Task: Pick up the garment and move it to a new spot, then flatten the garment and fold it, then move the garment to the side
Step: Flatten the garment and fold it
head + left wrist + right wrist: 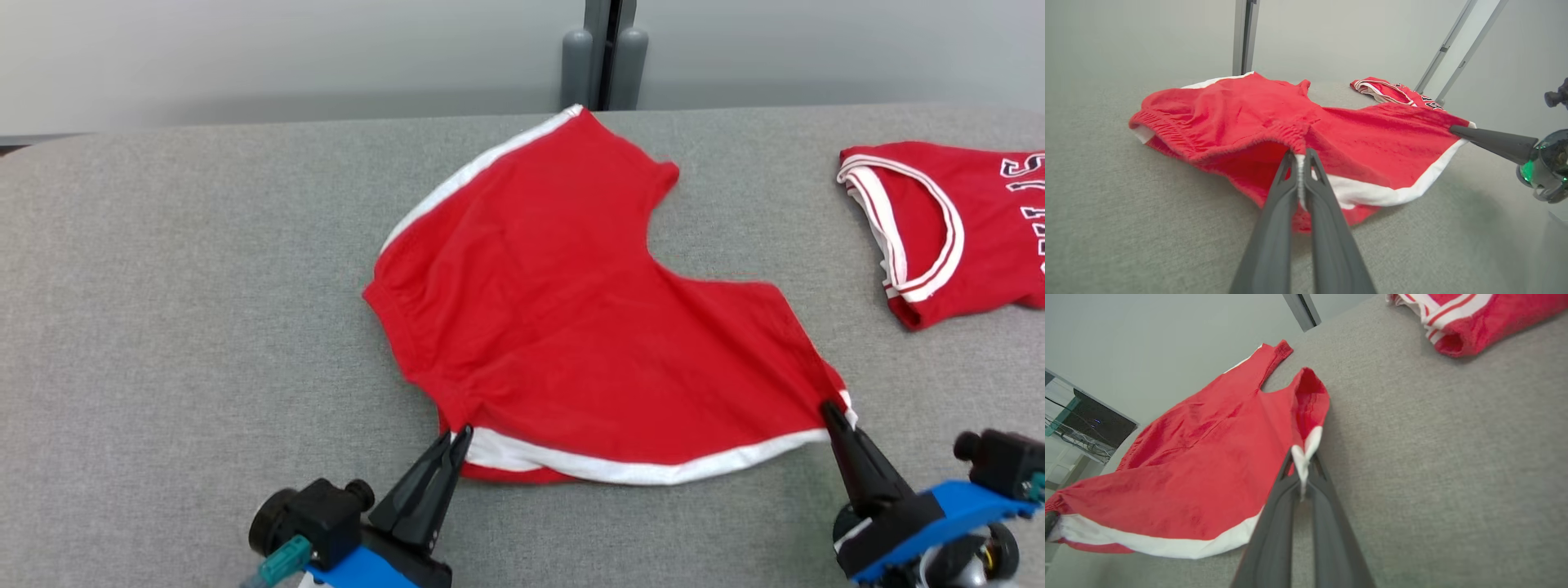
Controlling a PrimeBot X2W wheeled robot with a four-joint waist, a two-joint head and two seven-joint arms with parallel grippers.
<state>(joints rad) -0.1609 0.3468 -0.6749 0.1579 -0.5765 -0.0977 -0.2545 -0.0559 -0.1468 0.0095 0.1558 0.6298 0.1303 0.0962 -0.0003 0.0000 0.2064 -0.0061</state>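
Note:
The garment (571,327) is a pair of red shorts with white side stripes, spread on the grey table (163,327). My left gripper (461,437) is shut on its near left corner by the waistband, seen pinched between the fingers in the left wrist view (1300,163). My right gripper (831,411) is shut on the near right corner at the white stripe, seen up close (1302,461). The near white-trimmed edge is stretched between the two grippers. The far leg lies flat toward the table's back edge.
A second red item, a jersey with white trim and lettering (947,229), lies at the table's far right. A grey post (604,57) stands behind the back edge. Bare table surface lies to the left and along the front.

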